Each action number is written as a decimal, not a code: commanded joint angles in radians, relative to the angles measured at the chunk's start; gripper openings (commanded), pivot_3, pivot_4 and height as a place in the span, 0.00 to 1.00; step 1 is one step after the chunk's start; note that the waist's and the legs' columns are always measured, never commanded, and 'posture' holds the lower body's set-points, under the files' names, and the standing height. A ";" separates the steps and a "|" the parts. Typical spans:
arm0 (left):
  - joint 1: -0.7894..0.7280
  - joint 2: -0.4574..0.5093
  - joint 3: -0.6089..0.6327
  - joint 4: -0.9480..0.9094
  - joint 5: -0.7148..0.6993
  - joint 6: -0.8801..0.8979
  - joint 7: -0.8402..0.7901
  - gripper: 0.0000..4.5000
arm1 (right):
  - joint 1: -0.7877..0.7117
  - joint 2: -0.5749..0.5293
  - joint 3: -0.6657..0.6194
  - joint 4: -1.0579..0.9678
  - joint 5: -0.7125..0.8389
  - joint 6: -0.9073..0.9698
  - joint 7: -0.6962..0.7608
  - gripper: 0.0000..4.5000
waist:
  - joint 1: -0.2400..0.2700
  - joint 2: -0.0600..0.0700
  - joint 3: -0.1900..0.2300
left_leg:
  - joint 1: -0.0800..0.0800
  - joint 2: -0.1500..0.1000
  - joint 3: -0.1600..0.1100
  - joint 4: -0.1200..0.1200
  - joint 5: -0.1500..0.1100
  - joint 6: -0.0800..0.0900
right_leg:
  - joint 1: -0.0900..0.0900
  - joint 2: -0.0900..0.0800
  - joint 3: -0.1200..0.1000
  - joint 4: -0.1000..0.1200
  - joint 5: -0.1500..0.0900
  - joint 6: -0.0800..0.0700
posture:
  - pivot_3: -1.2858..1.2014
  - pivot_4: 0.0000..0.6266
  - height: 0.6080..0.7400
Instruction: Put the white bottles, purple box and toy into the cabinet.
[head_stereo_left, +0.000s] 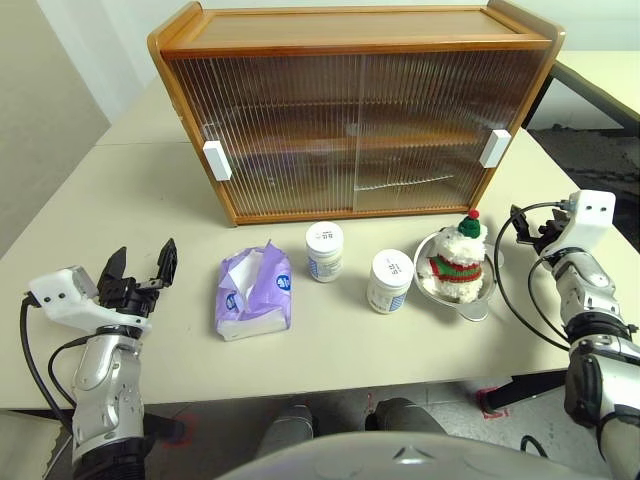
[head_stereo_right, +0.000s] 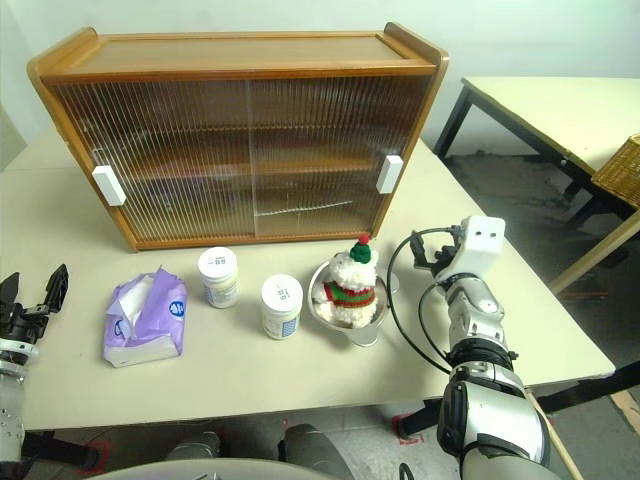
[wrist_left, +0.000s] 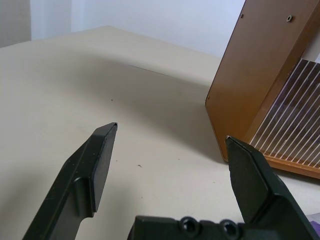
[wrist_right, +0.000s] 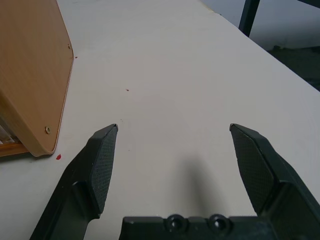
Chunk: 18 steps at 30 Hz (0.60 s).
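My left end effector (head_stereo_left: 140, 268) and right end effector (wrist_right: 172, 145) both stand wide and empty, held out to the left and right of the row so nothing gets knocked. The purple box (head_stereo_left: 254, 293), two white bottles (head_stereo_left: 324, 250) (head_stereo_left: 389, 281) and the toy (head_stereo_left: 460, 258), sitting in a steel bowl (head_stereo_left: 470, 301), wait on the table (head_stereo_left: 150, 200) in front of the cabinet (head_stereo_left: 355, 110). Its ribbed doors look shut, probably, so I judge opening one comes first.
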 joint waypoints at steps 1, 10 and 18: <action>-0.026 0.005 0.001 0.038 0.005 -0.013 -0.008 0.99 | -0.014 -0.014 0.002 -0.015 0.002 -0.008 0.005 1.00 | -0.001 0.000 0.000 | 0.000 0.000 0.000 0.000 0.000 0.000 | 0.000 0.000 0.000 0.000 0.000 0.000 | 0.45 0.02 1.00; -0.086 0.042 0.019 0.094 0.003 -0.020 -0.020 0.99 | 0.006 -0.060 0.010 -0.305 0.048 0.063 0.097 1.00 | -0.013 0.001 0.000 | 0.000 0.000 0.001 0.001 0.000 0.001 | 0.000 0.000 0.000 0.000 0.001 0.000 | 0.45 0.03 1.00; -0.137 0.083 0.018 0.067 -0.011 0.015 -0.017 0.99 | 0.117 -0.070 -0.025 -0.752 0.276 0.313 0.261 1.00 | -0.022 0.001 0.000 | -0.001 -0.002 0.001 0.002 0.000 0.001 | 0.000 0.001 0.001 0.000 -0.003 0.005 | 0.44 0.04 1.00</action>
